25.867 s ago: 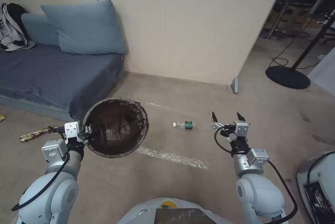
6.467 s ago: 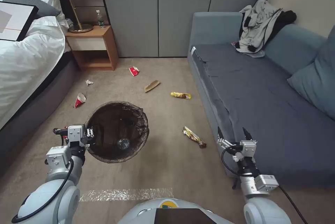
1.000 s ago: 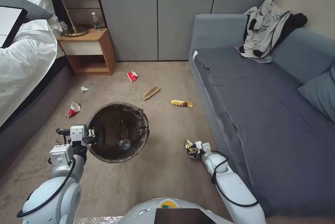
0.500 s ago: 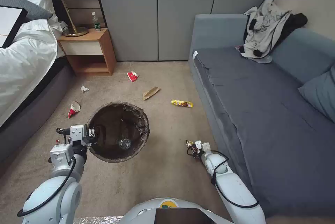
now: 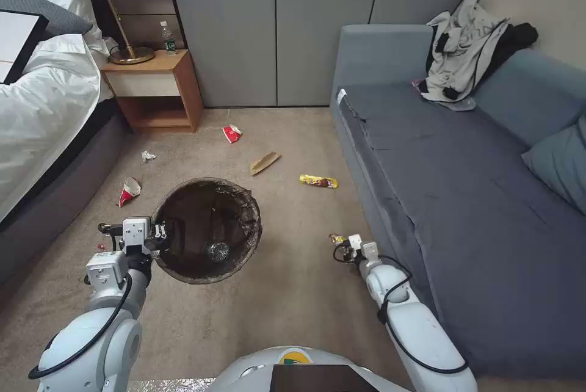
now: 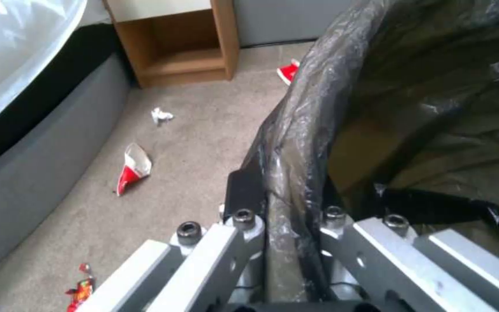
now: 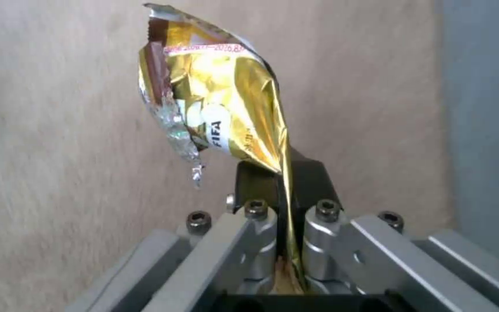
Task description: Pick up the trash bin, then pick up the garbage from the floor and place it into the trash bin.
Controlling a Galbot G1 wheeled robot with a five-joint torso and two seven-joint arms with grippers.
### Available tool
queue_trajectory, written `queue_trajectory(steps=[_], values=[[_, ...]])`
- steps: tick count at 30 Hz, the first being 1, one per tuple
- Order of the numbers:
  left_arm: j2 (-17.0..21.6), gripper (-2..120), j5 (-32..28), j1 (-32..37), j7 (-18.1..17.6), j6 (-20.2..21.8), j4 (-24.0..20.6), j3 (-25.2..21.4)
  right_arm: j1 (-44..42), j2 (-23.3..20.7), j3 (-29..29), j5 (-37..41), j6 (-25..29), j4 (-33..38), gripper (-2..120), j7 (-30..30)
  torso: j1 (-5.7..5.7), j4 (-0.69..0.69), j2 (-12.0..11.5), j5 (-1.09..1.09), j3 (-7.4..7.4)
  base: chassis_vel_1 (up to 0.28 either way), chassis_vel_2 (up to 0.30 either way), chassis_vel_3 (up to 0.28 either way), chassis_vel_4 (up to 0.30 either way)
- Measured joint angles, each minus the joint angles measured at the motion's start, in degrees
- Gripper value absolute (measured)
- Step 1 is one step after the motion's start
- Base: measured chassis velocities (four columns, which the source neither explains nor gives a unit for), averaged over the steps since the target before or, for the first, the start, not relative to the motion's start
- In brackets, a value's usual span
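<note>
- My right gripper [image 7: 287, 225] is clenched on a gold wrapper [image 7: 226, 104], lifted off the carpet beside the sofa [image 5: 464, 196]
- My left gripper [image 6: 287, 225] clamps the rim of the bin [image 5: 207, 230], held well to the wrapper's left
- Risk: the grip is on one thin edge, so the slick foil could slip out on a swing towards the bin

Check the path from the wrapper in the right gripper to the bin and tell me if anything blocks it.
Nothing visible blocks it. The right gripper holds the wrapper in shut jaws, clear of the floor, beside the sofa. Between it and the bin, held at its rim by the left gripper, lies bare carpet. The bin's mouth is open.
</note>
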Motion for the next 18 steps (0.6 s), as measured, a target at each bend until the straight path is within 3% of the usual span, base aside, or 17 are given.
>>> queue_trajectory(steps=[9,11,15,18], values=[[0.03,4,-0.25,0.01,0.05,0.07,0.14,0.07,-3.58,-3.26,2.95,4.44,-1.29,16.72,0,-0.73,0.0,0.0,0.0,0.01,0.0,0.0,0.0,0.0,0.0],[0.03,4,-0.26,-0.01,0.06,0.08,0.18,0.11,-3.74,-3.46,2.99,4.88,-1.54,17.92,0,-0.74,0.0,0.0,0.0,0.01,0.0,0.0,0.0,0.0,0.0],[0.06,4,-0.32,-0.18,0.08,0.25,0.51,0.32,-4.69,-6.43,2.71,8.62,-3.58,28.62,0,-2.45,0.0,0.0,0.0,-0.01,0.0,0.0,0.0,0.0,0.0],[0.06,4,-0.33,-0.21,0.1,0.3,0.55,0.38,-4.38,-7.48,2.15,10.35,-4.34,32.31,0,-3.07,0.0,0.01,0.0,0.0,0.0,0.0,0.0,0.0,0.0]])
